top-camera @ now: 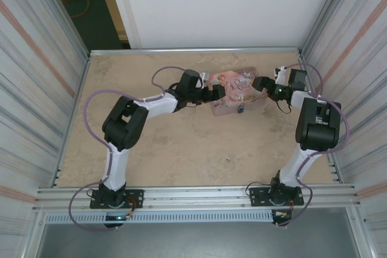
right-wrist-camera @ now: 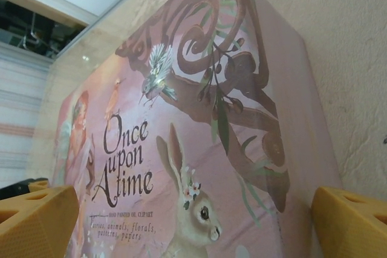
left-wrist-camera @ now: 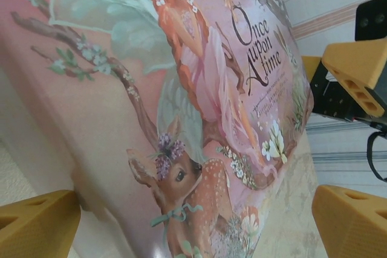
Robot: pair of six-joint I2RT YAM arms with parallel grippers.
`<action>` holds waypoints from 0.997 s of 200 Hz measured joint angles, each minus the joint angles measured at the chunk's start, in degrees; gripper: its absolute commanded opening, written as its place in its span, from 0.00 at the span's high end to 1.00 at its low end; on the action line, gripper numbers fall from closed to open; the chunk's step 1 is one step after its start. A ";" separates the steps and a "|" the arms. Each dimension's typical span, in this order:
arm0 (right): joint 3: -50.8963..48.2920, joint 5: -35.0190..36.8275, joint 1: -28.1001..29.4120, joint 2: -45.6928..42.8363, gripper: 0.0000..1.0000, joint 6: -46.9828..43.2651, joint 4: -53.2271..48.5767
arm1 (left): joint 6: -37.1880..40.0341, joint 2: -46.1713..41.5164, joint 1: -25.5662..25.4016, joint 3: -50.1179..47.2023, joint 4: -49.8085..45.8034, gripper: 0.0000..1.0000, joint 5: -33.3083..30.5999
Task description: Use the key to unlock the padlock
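Observation:
The pink illustrated tin (top-camera: 234, 92) lies at the middle back of the table. The blue padlock (top-camera: 240, 110) sits small at the tin's near edge. A tiny speck on the bare wood nearer the arms looks like the key (top-camera: 228, 159). My left gripper (top-camera: 219, 93) stands open at the tin's left end, its yellow fingers (left-wrist-camera: 37, 223) straddling the tin (left-wrist-camera: 199, 107). My right gripper (top-camera: 257, 84) is open at the tin's right end, its yellow fingers (right-wrist-camera: 354, 222) on either side of the lid (right-wrist-camera: 199, 137). Neither holds anything.
Striped walls (top-camera: 36, 77) close in the table on the left and right, with a white panel (top-camera: 224, 4) behind. An aluminium rail (top-camera: 193, 196) runs along the near edge by the arm bases. The right gripper's finger (left-wrist-camera: 357, 70) shows past the tin in the left wrist view.

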 measured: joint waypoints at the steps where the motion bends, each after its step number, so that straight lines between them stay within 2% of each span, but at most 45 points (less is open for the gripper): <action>1: -0.15 0.02 0.04 -0.15 0.04 0.00 -0.02 | 0.02 -0.04 0.02 -0.04 -0.02 0.01 -0.04; 101: -8.37 0.02 6.10 -7.41 0.05 0.39 -0.96 | 1.46 -9.29 2.14 -10.58 -2.82 0.01 -3.39; 199: -15.72 3.45 16.31 -15.67 0.05 1.44 -2.51 | 2.91 -19.50 6.27 -22.25 -3.61 0.01 -3.96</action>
